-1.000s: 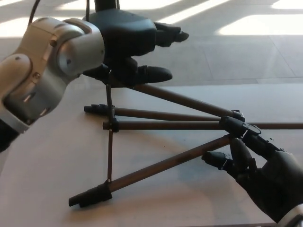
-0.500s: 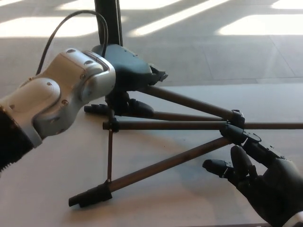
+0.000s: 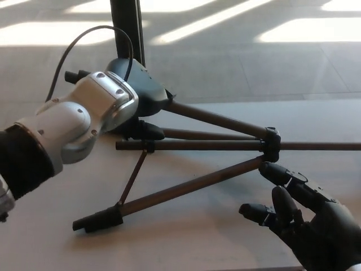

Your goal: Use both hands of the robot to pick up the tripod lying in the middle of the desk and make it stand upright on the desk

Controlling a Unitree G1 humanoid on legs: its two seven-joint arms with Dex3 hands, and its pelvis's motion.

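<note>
1. We see the tripod [image 3: 192,145] lying on its side across the middle of the frame, on the pale desk [image 3: 51,226], with its legs fanned out toward the left.
2. Our left hand [image 3: 138,93] comes in from the left edge, its silver wrist and black palm sitting over the top leg in the upper-left part of the picture.
3. That hand is still nearly fully open over the upper leg near its foot end, one dark finger [image 3: 148,131] curling under beside the middle leg; the hand's fingers are partly hidden by the palm.
4. Our right hand [image 3: 304,214] sits in the lower right corner, fingers spread apart and holding nothing.
5. One fingertip of it reaches up just beside the tripod's hub [image 3: 271,145], where the legs join; we cannot tell whether it touches.
6. The lowest leg runs diagonally down to the lower left, ending in a black foot [image 3: 97,219] resting on the desk.
7. A thin brace [image 3: 133,176] links this leg to the centre column.
8. A black post [image 3: 127,25] stands at the top of the frame, beyond the desk, on a sunlit floor [image 3: 271,56].
</note>
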